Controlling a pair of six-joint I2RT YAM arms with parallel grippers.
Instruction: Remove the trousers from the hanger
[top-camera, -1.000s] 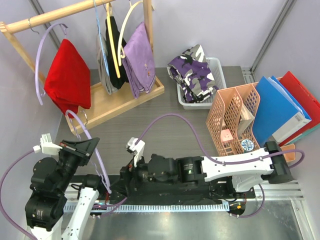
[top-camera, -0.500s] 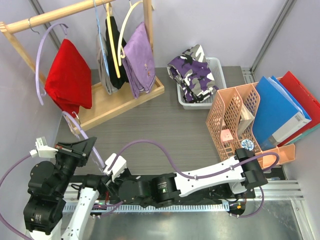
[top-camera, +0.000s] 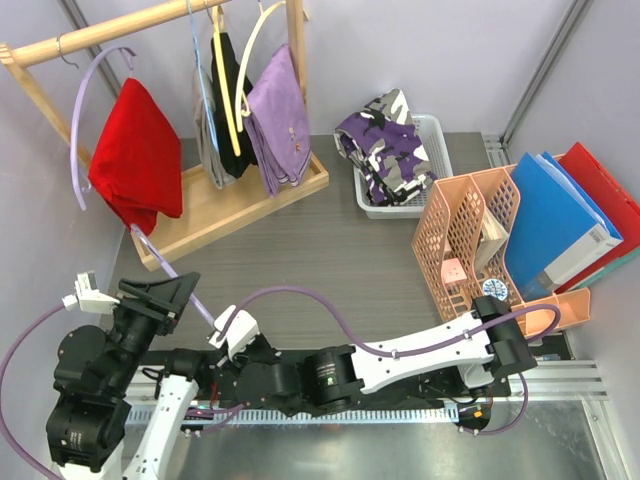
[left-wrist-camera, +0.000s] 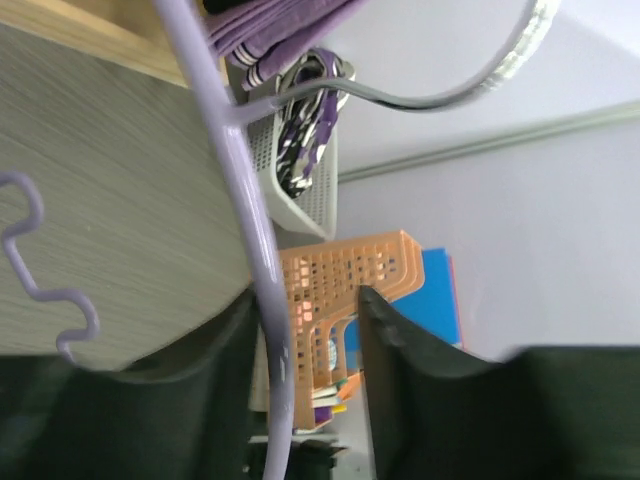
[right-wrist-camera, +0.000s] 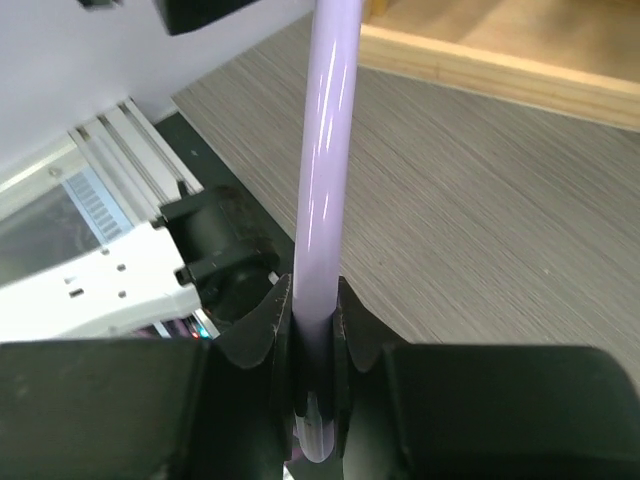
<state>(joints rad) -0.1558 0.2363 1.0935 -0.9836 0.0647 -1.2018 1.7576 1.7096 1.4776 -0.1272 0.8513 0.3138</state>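
Observation:
An empty lilac hanger (top-camera: 170, 275) slants up over the table's near left. My right gripper (top-camera: 226, 332) is shut on its lower rod (right-wrist-camera: 328, 150), which is pinched between the jaws (right-wrist-camera: 313, 340). My left gripper (top-camera: 165, 293) stands open around the same hanger (left-wrist-camera: 268, 300); the rod lies against one finger with a gap to the other (left-wrist-camera: 308, 400). The camouflage trousers (top-camera: 385, 145) lie in the white basket (top-camera: 432, 130). The plain lilac trousers (top-camera: 280, 120) hang folded over a yellow hanger (top-camera: 248, 50) on the wooden rack.
A red garment (top-camera: 135, 155) hangs on a lilac hanger at the rack's left, black and grey garments (top-camera: 220, 100) in the middle. The rack's wooden base (top-camera: 240, 205) sits at back left. An orange organiser (top-camera: 470, 230) and folders (top-camera: 565, 210) stand at right.
My right arm moved a little and its jaws closed on the hanger's rod. My left gripper, shut on the hanger before, has opened.

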